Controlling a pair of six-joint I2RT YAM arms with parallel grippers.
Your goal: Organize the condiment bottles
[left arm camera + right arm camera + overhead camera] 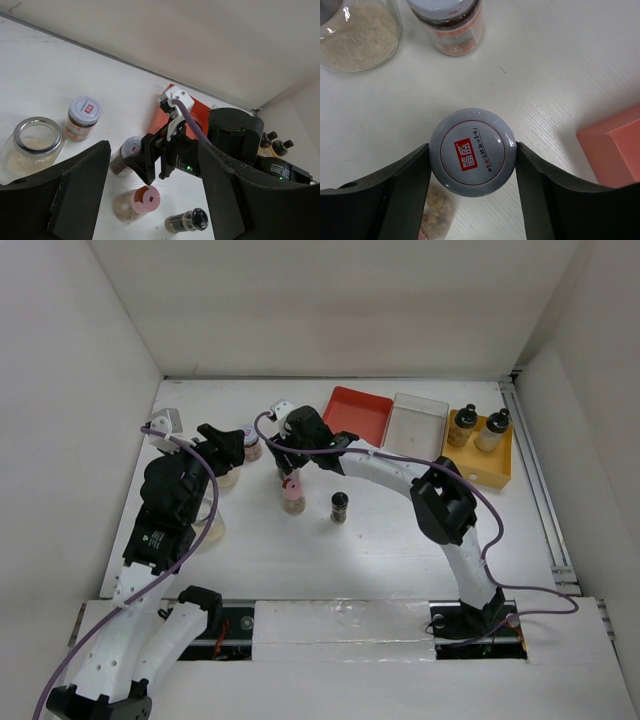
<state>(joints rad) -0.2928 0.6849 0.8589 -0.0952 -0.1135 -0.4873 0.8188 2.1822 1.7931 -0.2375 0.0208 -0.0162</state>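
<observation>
Black-lid bottle (pixel 339 507) stands nearest the bases, alone mid-table; the left wrist view shows it whole, just above the bottom edge. Pink-lid bottle (pixel 293 496) is just left of it, apart, upright.

Right gripper (pixel 472 149) sits just beyond the pink one. Its fingers (pixel 405 200) press both sides of the silver-lid bottle (pixel 472 165), pinching it at the lid. Top view hides that bottle under the gripper, so I can't tell if its base is on the table. There's a grainy blur below it in the right wrist view; can't identify it.

Left gripper (pixel 233 448) is spread wide with nothing between the fingers, facing the right gripper. Open jar (pixel 228 478) of beige grains is partly under it in top view and clipped by the frame in the right wrist view. Orange-label bottle (pixel 252 446), silver lid, stands beside the open jar, not touching, close to the left fingertips.

Far row, right of centre: red tray (pixel 358 412), clear tray (pixel 420 425), yellow tray (pixel 478 466), side by side near the back wall. Right arm covers the red tray's near corner. Two dark-capped bottles (pixel 462 425) stand in the yellow tray; in the left wrist view only their caps show past the arm.

Room: bare table (pixel 380 560) near and right of the black-lid bottle. Left cluster is tight: both grippers, three bottles, left wall (pixel 70 440) close.
</observation>
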